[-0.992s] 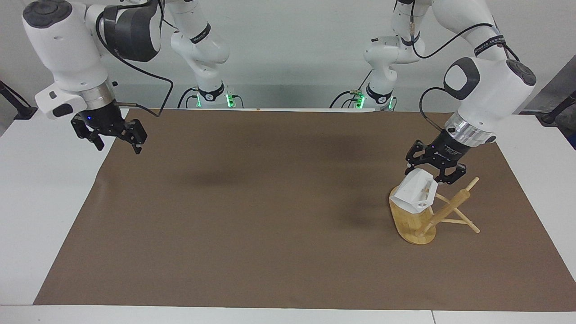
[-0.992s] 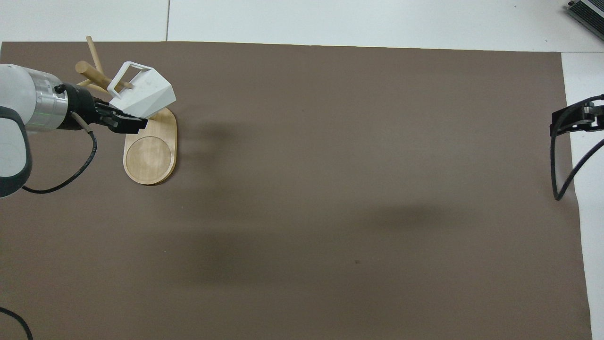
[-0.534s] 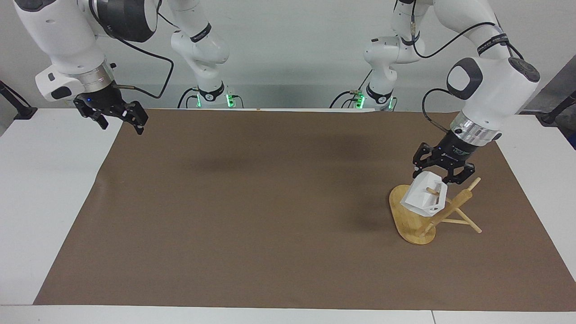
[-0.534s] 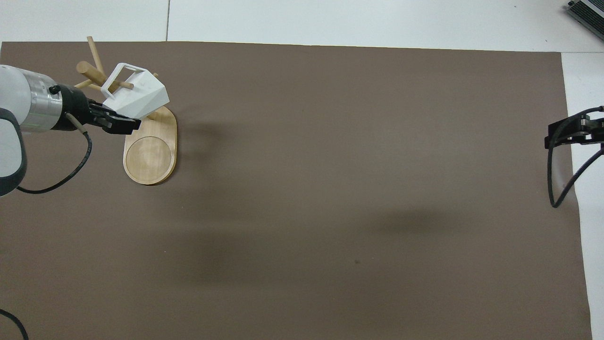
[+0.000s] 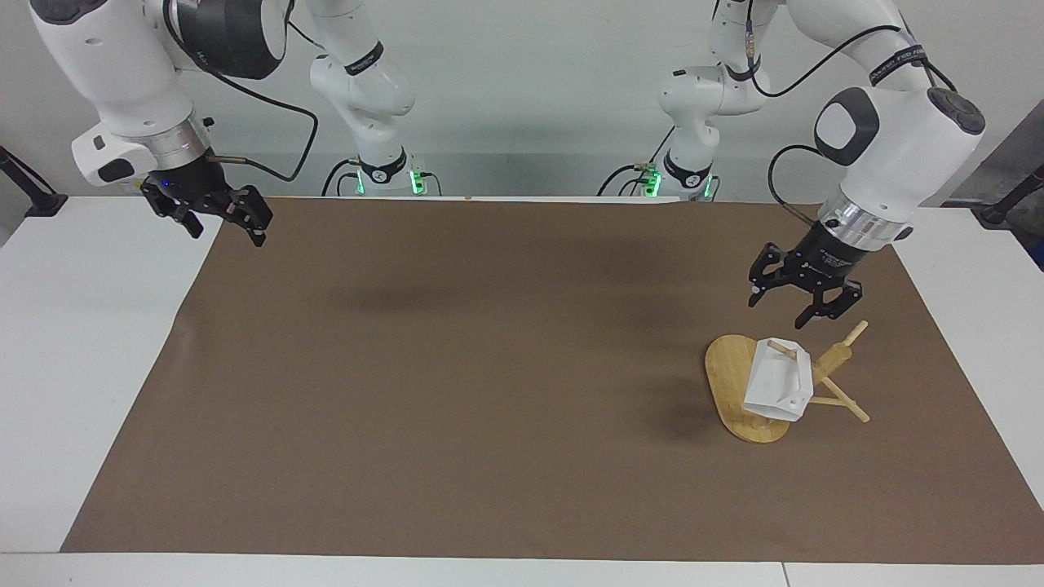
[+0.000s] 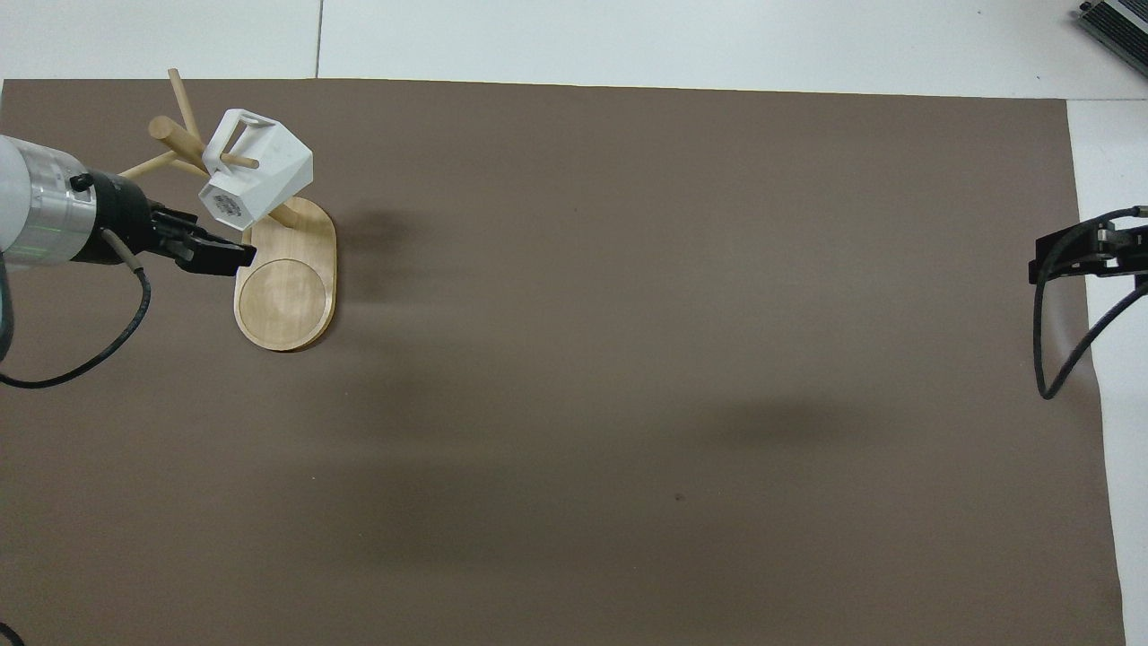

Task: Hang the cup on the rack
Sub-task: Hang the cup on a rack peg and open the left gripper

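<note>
I see the table [image 5: 98, 342] w/ a brown mat [image 5: 457, 391] covering most of it. Both arms are up off the mat.

Rack [image 5: 754, 399] stands on the mat toward the left arm's end. Its oval base is flat on the mat, the post leans, and thin pegs stick out from it. In the overhead view the base [image 6: 287, 296] shows a round inset circle on the part nearer the robots, which is bare.

Cup [image 5: 779, 381] hangs on the rack: a peg runs through its handle opening and the body sits tilted, over the part of the base farther from the robots. In the overhead view I see the cup [image 6: 256, 175] w/ the peg through the handle and a label on one face.

Left gripper [image 5: 801, 306] is over the rack, just above the cup, apart from it. Fingers spread, nothing in them – released.

Right gripper [image 5: 218, 222] waits over the mat edge at the right arm's end, fingers apart, holding nothing. Overhead view shows only part of it [image 6: 1081, 256].
</note>
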